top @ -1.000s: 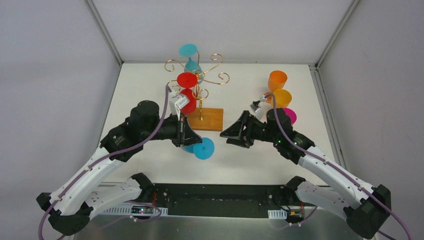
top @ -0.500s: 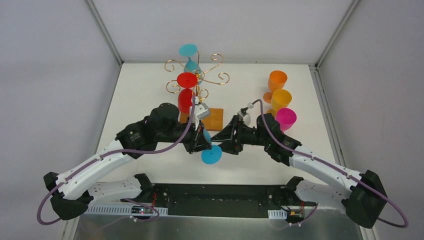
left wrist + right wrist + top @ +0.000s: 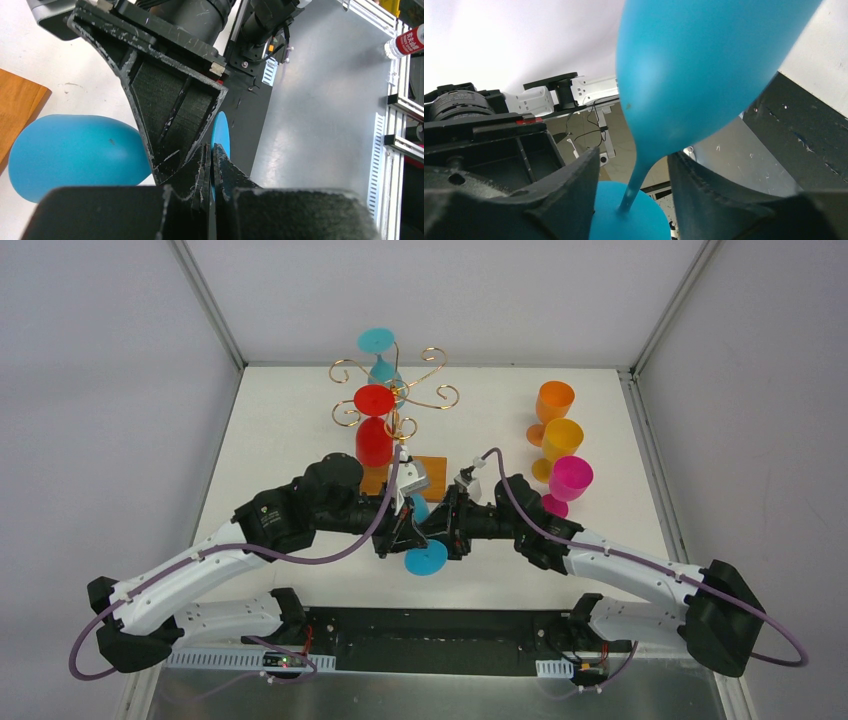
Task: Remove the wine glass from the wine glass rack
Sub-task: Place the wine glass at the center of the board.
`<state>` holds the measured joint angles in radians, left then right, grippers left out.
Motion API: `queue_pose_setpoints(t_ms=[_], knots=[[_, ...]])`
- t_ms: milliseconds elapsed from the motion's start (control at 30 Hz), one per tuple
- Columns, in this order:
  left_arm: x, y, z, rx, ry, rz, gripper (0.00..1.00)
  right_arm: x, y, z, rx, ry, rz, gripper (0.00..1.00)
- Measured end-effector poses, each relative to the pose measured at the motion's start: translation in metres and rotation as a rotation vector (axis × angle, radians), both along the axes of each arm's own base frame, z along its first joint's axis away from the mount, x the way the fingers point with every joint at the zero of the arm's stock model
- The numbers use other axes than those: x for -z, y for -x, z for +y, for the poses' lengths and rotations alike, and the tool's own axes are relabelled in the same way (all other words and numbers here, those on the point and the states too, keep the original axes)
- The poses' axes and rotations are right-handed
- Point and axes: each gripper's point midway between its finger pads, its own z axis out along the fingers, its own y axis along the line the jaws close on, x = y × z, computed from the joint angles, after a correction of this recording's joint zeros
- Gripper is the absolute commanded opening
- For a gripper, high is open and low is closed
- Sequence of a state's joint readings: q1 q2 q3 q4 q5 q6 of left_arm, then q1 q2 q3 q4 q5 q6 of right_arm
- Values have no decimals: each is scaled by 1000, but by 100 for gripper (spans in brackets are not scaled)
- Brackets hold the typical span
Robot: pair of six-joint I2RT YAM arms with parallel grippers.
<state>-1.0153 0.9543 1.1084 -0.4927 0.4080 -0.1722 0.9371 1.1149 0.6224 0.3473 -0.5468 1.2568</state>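
Left of middle, at the back: wine glass rack (image 3: 435, 468), with a red glass (image 3: 373, 440) and a turquoise glass (image 3: 376, 340) hanging on its gold arms. Just in front of its wooden base: left gripper (image 3: 407, 536), clenched on the foot of the blue wine glass (image 3: 426, 559), which is off the rack and held sideways. From the right: right gripper (image 3: 441, 534), jaws apart around the same glass's stem, with a gap at each side. Far right, upright: orange glass (image 3: 555, 400), yellow glass (image 3: 563, 437), pink glass (image 3: 571, 477).

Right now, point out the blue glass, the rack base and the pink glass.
blue glass (image 3: 704, 65), right wrist view, on the bowl.
rack base (image 3: 438, 468), top view, on the bare wood.
pink glass (image 3: 572, 478), top view, on the bowl.
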Motion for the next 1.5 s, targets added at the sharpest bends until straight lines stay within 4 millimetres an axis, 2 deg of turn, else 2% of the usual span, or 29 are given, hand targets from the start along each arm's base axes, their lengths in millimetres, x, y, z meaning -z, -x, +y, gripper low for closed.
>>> queue_pose_setpoints(t_ms=[167, 300, 400, 500, 600, 767, 900, 1067, 1233, 1500], knots=[[1, -2, -2, 6, -7, -6, 0, 6, 3, 1, -6, 3, 21, 23], [3, 0, -4, 18, -14, -6, 0, 3, 1, 2, 7, -15, 33, 0], [3, 1, -4, 25, -16, -10, 0, 2, 1, 2, 11, -19, 42, 0], [3, 2, -4, 28, -15, -11, 13, 2, 1, 2, 11, -21, 43, 0], [3, 3, -4, 32, -15, -8, 33, 1, 2, 2, 6, -24, 38, 0], [3, 4, -4, 24, -15, 8, 54, 5, 7, 1, -19, -19, 19, 0], [-2, 6, 0, 17, 3, 14, 66, 13, 12, -5, -38, 6, -16, 0], [-18, 10, 10, -23, 62, 10, 74, 23, 23, -22, -83, 68, -143, 0], [-26, 3, 18, -115, 93, 21, 78, 30, 33, -44, -136, 150, -304, 0], [-25, -18, 24, -279, 91, 49, 81, 30, 25, -80, -151, 304, -628, 0]])
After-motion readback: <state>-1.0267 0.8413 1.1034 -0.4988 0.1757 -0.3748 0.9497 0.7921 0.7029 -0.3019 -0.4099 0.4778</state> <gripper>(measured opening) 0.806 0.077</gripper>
